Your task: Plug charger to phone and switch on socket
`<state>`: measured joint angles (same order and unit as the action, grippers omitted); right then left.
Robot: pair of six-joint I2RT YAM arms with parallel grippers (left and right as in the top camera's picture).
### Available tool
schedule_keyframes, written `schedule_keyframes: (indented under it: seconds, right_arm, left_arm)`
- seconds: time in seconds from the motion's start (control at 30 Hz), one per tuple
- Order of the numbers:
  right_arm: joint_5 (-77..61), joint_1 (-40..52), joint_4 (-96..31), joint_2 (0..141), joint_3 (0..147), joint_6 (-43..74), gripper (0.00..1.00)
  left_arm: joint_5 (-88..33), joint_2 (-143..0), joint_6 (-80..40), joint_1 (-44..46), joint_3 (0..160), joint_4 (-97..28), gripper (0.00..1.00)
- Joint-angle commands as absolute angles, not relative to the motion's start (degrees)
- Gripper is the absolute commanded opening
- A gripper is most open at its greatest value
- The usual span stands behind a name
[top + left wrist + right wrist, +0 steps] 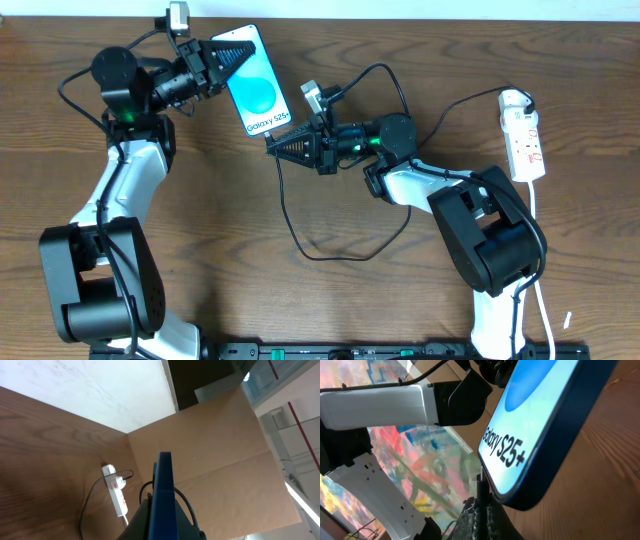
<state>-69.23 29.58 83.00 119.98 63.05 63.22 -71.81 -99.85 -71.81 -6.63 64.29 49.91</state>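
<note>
On your left, the left gripper [240,55] is clamped on the top end of the phone [262,95], screen up and slanting toward the middle of the table [330,310]; the left wrist view shows it edge-on between the jaws. I can't tell whether its lower end rests on the wood. Treat that arm as a vise: hold the phone rigid and make every correction with the other arm. At the phone's bottom edge, the right gripper [272,148] is closed on the charger [290,225], with the plug [482,485] standing up from between the jaws right against that edge. The right wrist view doesn't show whether the plug is in the port or only touching the rim, so judge this as the insertion step, unfinished. Line the plug's axis up with the phone's long axis before you push, and centre it on the bottom edge. Then press straight in with a short, slow stroke; a slanted push will likely skid off the rim or twist the phone in its grip. Watch the slack loop of cable below so it doesn't drag the plug sideways. Far right, the socket [524,135] lies well apart from both grippers, its switch a job for afterwards.
</note>
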Motion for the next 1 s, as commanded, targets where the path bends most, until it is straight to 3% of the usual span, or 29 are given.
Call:
schedule_keyframes:
  seconds: [0.0, 0.97]
  right_arm:
    - [-67.68, 29.56, 83.11, 120.42, 63.64, 63.86, 0.01]
    - [-68.07, 28.49, 82.91, 120.42, 63.64, 64.25, 0.01]
  left_arm:
    - [-72.84, -98.48, -72.07, -6.46, 64.62, 50.52, 0.07]
    - [-74.41, -98.48, -72.10, -7.35, 64.62, 50.52, 0.07]
